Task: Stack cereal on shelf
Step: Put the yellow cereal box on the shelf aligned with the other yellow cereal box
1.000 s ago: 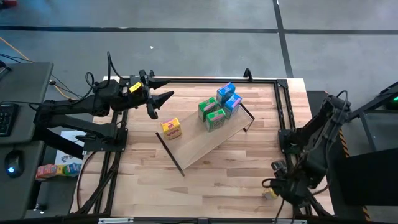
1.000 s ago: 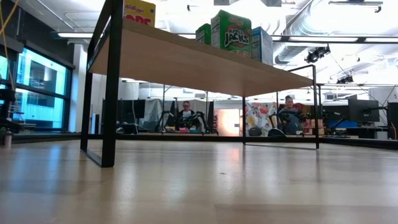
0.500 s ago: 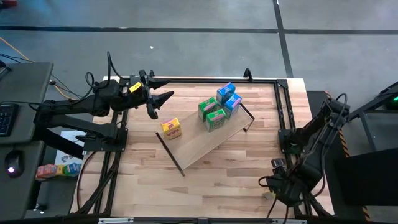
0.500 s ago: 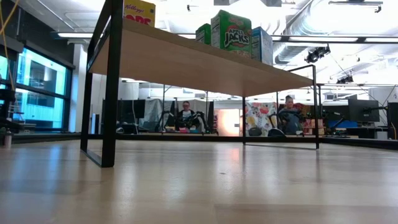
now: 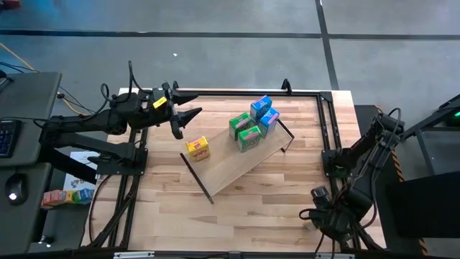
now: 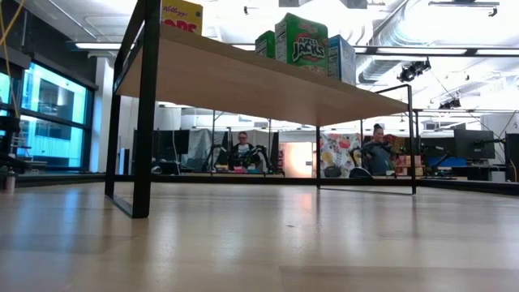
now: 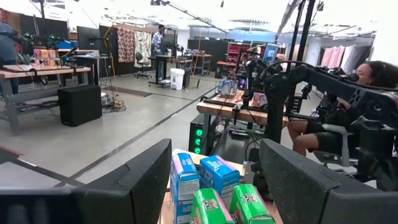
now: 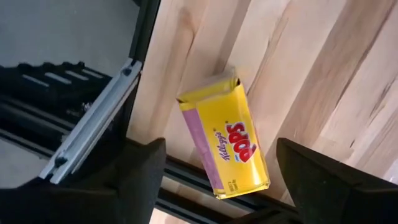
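Note:
The shelf (image 5: 237,160) lies slanted across the middle of the table. On its board stand a yellow cereal box (image 5: 198,148), two green ones (image 5: 245,130) and two blue ones (image 5: 264,113); the low view shows them on top (image 6: 302,40). A sixth box, yellow (image 8: 227,140), lies flat on the table by the near right corner. My right gripper (image 8: 230,186) hangs open above it, a finger on either side, not touching. My left gripper (image 5: 188,119) is open and empty past the shelf's left end, facing the blue and green boxes (image 7: 211,193).
A black frame rail (image 8: 93,130) runs along the table's right edge close beside the lying yellow box. Black metal brackets (image 5: 197,178) close the shelf's short ends. Bare tabletop (image 5: 259,208) stretches between the shelf and the near edge. People sit in the room beyond (image 6: 243,150).
My right arm has stayed in place, over the lying yellow box. The boxes and the shelf have kept still.

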`<action>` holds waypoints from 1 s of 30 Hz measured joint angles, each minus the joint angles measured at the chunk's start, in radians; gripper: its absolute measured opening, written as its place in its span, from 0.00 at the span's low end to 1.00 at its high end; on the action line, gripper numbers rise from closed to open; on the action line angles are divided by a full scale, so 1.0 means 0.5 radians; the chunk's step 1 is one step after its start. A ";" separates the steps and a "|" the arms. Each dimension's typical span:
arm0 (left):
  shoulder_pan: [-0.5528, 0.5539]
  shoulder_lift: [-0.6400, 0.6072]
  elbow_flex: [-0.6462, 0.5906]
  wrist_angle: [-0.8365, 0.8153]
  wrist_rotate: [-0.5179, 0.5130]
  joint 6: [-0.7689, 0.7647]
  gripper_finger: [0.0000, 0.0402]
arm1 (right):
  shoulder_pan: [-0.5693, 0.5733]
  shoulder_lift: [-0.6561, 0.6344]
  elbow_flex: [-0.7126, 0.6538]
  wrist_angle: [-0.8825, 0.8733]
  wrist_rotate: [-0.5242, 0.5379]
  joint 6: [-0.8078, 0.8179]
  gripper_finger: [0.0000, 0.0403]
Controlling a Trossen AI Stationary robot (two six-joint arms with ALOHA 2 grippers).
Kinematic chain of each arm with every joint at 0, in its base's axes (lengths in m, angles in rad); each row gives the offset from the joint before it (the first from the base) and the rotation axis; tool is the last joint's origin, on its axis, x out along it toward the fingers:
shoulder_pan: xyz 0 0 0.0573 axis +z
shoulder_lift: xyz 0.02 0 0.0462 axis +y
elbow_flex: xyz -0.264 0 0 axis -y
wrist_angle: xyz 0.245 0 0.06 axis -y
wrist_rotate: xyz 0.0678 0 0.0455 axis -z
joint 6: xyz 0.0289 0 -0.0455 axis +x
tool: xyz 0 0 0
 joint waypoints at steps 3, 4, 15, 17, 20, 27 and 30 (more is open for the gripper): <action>0.000 0.000 0.000 0.000 0.000 0.000 0.59 | 0.016 0.031 -0.001 0.000 -0.013 -0.054 0.73; 0.000 0.000 0.000 0.000 0.000 0.000 0.59 | 0.025 0.049 -0.001 0.001 -0.010 -0.078 0.73; 0.000 0.000 0.000 0.003 0.000 0.002 0.59 | 0.038 0.243 -0.177 0.186 0.048 -0.107 0.72; 0.000 0.000 0.000 0.003 0.000 0.002 0.59 | 0.031 0.243 -0.204 0.248 0.081 -0.103 0.69; 0.000 0.000 0.000 0.003 0.000 0.003 0.59 | 0.024 0.243 -0.219 0.285 0.098 -0.096 0.62; 0.001 0.000 0.000 0.003 0.000 0.008 0.59 | 0.013 0.144 -0.220 0.260 0.094 -0.058 0.38; 0.000 0.000 0.000 0.003 0.000 0.052 0.59 | -0.018 0.031 -0.220 0.209 0.093 0.027 0.31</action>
